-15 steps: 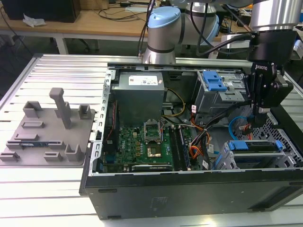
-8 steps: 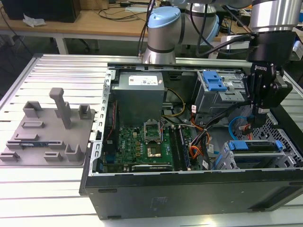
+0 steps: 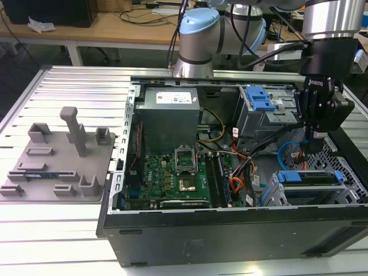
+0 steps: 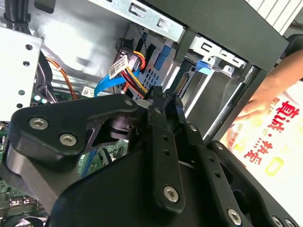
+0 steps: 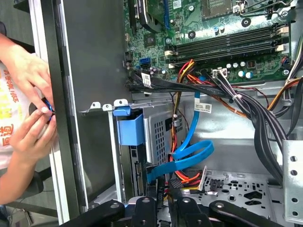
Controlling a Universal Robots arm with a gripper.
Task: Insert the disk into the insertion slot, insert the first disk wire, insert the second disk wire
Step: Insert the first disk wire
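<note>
**One disk in its cage, two cables beside the pincer**

There was one flat dark disk [image 3: 313, 177] in a bright blue plastic caddy [image 5: 130, 127]. It lay seated in the one low silver perforated sheet-metal drive cage [image 3: 275, 196], at the end of the case on the exterior view's right. One robot arm [image 3: 198, 34] reached down into the black open computer case [image 3: 230, 233], and its one black pincer [image 3: 314, 146] hung just above the cage. The pincer was partly open; whether it was clamped on a plug could not be told.

In both wrist views two cables ran in beside the pincer [image 4: 165, 96] [image 5: 162, 205]. One was a thin flat bright-blue cable [image 5: 191, 151] [image 4: 105, 86], looped once. The other was one thin orange-red wire bundle [image 5: 185, 178] [image 4: 134, 71]. Each cable carried one white tag.

Inside the case sat one green motherboard [image 3: 172, 178], one grey metal power supply box [image 3: 169, 115] and one taller grey bay with a blue lever [image 3: 260, 102].

In the first wrist view, one hand [image 5: 28, 75] and a second hand [image 5: 31, 130] of a person met outside the case wall, pinching something small and blue.

The case stood on a silver ribbed metal table [image 3: 75, 92]. Beside it, on the exterior view's left, lay one grey moulded fixture tray [image 3: 57, 167]. Behind the table stood a wooden workbench [image 3: 115, 26] strewn with dark cables.
</note>
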